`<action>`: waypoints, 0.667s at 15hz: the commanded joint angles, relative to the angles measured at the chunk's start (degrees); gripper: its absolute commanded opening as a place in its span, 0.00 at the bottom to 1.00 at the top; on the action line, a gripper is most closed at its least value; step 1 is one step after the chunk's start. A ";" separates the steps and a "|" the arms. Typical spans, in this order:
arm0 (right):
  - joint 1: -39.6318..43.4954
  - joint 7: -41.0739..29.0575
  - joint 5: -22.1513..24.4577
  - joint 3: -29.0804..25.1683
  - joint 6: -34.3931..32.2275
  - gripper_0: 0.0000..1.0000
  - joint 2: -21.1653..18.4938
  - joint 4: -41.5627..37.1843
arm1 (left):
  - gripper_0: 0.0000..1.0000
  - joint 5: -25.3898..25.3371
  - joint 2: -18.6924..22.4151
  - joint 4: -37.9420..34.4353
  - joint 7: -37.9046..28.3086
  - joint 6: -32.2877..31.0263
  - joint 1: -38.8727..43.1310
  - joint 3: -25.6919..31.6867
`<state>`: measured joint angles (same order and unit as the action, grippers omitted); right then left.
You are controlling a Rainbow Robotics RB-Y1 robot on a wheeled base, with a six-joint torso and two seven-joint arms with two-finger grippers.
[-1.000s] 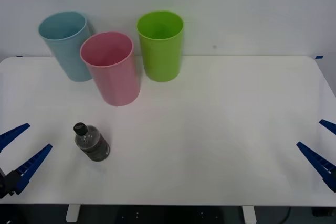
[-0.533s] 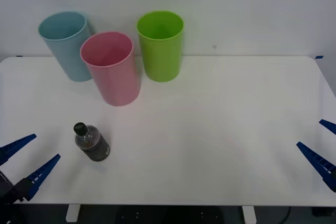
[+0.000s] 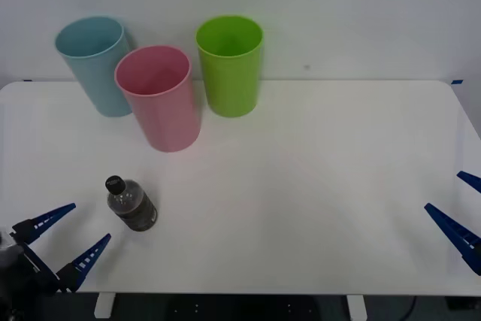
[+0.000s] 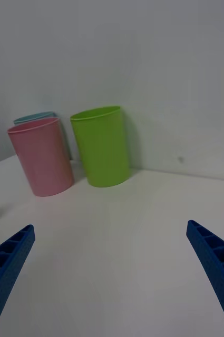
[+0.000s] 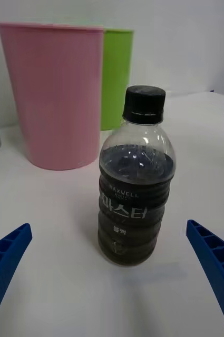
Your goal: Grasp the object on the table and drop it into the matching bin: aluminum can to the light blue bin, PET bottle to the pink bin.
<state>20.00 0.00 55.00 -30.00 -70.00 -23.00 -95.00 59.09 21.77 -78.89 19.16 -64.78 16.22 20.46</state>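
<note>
I find the PET bottle (image 3: 131,203) standing upright on the table (image 3: 316,186), well in front of the pink bin (image 3: 158,98) and on the near-left part of the tabletop. The left gripper (image 3: 63,240) sits just beside the bottle on its near-left side, fingers spread wide and empty; in the left wrist view the bottle (image 5: 135,179) stands centred between the two blue fingertips (image 5: 5,253), with the pink bin (image 5: 56,95) behind it to the left. The right gripper (image 3: 460,216) waits at the table's right edge, well apart from the bottle, its fingers also apart.

The step in hand, as I judge it, is the approach to grasp. To do it well I would advance straight along the present line — the bottle is already centred — and close on the ribbed body below the shoulder, not on the black cap (image 5: 144,103). A small upright bottle should tip easily if one finger arrives first, so I want both fingers clear of it until they flank the body evenly. After the lift, the pink bin is the correct target; the light blue bin (image 3: 94,62) and the lime green bin (image 3: 231,62) stand on either side of it and must be avoided.

Against the earlier front views, the left gripper has swung in from the table's left edge toward the bottle — closer at each step. The bottle, the three bins and the right gripper are unchanged.
</note>
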 commanded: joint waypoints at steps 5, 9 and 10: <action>0.00 0.00 0.00 0.00 0.00 1.00 0.00 0.00 | 1.00 0.07 -0.15 1.46 1.67 4.49 -2.34 -5.34; 0.00 0.00 0.00 0.00 0.00 1.00 0.00 0.00 | 1.00 0.24 -0.76 4.36 2.37 4.75 -5.50 -6.66; 0.00 0.00 0.00 0.00 0.00 1.00 0.00 0.00 | 1.00 0.33 -0.85 5.33 2.72 4.75 -6.47 -7.10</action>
<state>20.00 0.00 55.00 -30.00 -70.00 -23.00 -95.00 59.34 21.00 -74.36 21.61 -60.03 10.55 13.72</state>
